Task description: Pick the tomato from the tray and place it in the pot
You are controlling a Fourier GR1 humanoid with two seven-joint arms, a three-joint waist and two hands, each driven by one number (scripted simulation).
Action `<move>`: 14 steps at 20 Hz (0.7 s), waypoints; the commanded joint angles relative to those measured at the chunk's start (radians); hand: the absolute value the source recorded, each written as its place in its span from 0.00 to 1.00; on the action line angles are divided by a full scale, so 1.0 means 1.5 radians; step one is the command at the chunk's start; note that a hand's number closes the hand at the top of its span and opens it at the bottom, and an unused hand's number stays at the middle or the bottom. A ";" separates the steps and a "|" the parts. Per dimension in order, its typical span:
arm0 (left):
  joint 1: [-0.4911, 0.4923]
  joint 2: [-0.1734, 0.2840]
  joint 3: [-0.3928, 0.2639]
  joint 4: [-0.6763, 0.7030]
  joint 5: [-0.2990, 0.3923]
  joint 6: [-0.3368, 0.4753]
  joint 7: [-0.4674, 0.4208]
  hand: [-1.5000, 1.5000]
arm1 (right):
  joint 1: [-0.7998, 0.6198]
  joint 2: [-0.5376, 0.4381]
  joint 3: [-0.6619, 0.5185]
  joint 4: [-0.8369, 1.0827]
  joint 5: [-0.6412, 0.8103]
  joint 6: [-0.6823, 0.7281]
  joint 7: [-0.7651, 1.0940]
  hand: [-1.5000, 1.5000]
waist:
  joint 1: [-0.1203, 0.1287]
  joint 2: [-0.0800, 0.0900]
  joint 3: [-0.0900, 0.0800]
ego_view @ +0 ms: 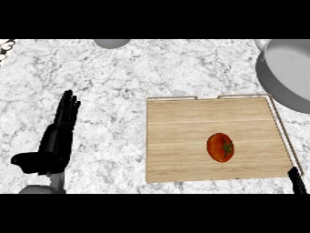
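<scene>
1. We see a white and grey marbled counter [117, 91] filling most of the view, and everything else stands on it or shows above it.

2. A wooden tray [184, 136] with a thin pale rim lies flat on the counter, right of the middle; its far edge carries two thin handle bars.

3. A grey pot [298, 73] stands at the upper right corner, cut off by the view's right edge. It sits just beyond the tray's far right corner, apart from the tomato.

4. Our left hand [57, 141] shows at the left, well apart from the tray, over bare counter. Its fingers are straight and point away from us, the thumb sticks out to the left, and it holds nothing.

5. The tomato [219, 147] lies on the tray, about in its middle, red with a small green stem spot on its right side. Nothing touches it.

6. A grey rounded thing [112, 43] peeks in at the top edge; we cannot tell what it is.

7. Of our right hand [296, 180] only a thin black sliver shows at the bottom, by the tray's near right corner. We cannot tell how that hand is set.
</scene>
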 commanded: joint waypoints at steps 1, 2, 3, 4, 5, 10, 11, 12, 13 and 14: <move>0.038 0.001 0.000 0.009 0.007 -0.034 -0.037 0.50 | -0.057 0.021 0.068 0.005 0.094 -0.037 0.119 0.00 | 0.002 0.000 0.000; 0.011 0.003 0.027 0.014 0.013 -0.028 -0.022 0.50 | -0.070 -0.001 0.019 0.018 0.077 -0.007 0.118 0.00 | 0.000 -0.001 0.000; 0.016 -0.032 -0.021 0.002 -0.028 0.009 -0.031 0.50 | -0.063 0.010 0.037 0.029 0.107 -0.016 0.143 0.00 | 0.000 -0.001 0.000; -0.010 -0.009 -0.003 -0.031 -0.005 0.001 0.049 0.50 | -0.107 0.013 0.034 0.039 0.127 -0.009 0.197 0.00 | 0.003 0.000 0.001; 0.016 0.012 0.031 0.021 0.014 -0.044 -0.041 0.50 | -0.107 0.015 0.015 0.103 0.107 -0.024 0.143 0.00 | 0.001 0.000 0.001; 0.021 -0.012 0.014 -0.043 -0.016 -0.013 0.025 0.50 | -0.190 0.006 0.018 0.124 0.130 0.005 0.219 0.00 | 0.001 -0.001 0.001; 0.029 -0.016 0.015 -0.047 -0.030 -0.012 0.006 0.50 | -0.134 0.001 0.025 0.120 0.103 -0.001 0.166 0.00 | -0.002 -0.002 0.001; 0.013 -0.007 0.036 -0.014 -0.015 -0.031 0.006 0.50 | -0.171 0.019 0.051 0.108 0.138 0.001 0.222 0.00 | -0.001 -0.001 0.001; 0.040 -0.019 0.020 -0.031 -0.019 -0.037 0.005 0.50 | -0.171 0.013 0.042 0.116 0.130 -0.004 0.213 0.00 | -0.001 -0.002 0.001; -0.010 -0.035 0.026 0.000 -0.035 -0.015 0.014 0.50 | -0.192 0.011 0.017 0.162 0.106 -0.014 0.180 0.00 | -0.002 -0.001 0.001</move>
